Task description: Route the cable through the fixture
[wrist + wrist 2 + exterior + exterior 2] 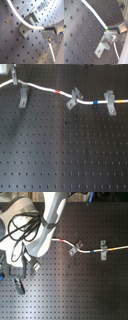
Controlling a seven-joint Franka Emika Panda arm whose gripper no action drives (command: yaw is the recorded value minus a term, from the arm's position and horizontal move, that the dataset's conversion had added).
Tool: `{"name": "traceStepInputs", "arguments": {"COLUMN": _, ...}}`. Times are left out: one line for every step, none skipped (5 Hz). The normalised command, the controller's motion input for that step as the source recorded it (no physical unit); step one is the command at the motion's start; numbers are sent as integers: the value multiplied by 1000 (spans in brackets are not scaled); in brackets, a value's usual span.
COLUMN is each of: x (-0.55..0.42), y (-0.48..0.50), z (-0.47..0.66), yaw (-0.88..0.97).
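1. Across the far side of the black perforated breadboard (65, 154), the white cable (47, 88) runs from the first exterior view's left edge to its right edge, carrying red (59, 91), blue (96, 101) and yellow (120, 100) bands.
2. It passes through the middle clip (73, 99) and the right clip (109, 104), and above the left clip (23, 97).
3. In both wrist views the gripper (51, 31) pinches the cable, jaws closed on it, just beside a grey clip (29, 23).

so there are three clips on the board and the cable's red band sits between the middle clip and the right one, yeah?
Not quite: in the first exterior view the cable's red band sits between the left clip and the middle clip. The blue band is the one before the right clip.
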Motion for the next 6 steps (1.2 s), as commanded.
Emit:
{"name": "traceStepInputs", "arguments": {"x": 4, "y": 54, "z": -232, "yaw": 814}}
{"name": "traceStepInputs", "arguments": {"x": 4, "y": 2, "z": -208, "yaw": 891}}
{"name": "traceStepInputs", "arguments": {"x": -11, "y": 2, "z": -208, "yaw": 960}}
{"name": "traceStepInputs", "arguments": {"x": -10, "y": 3, "z": -172, "yaw": 966}}
{"name": "traceStepInputs", "arguments": {"x": 0, "y": 0, "z": -120, "yaw": 934}}
{"name": "traceStepInputs", "arguments": {"x": 59, "y": 92, "z": -49, "yaw": 560}}
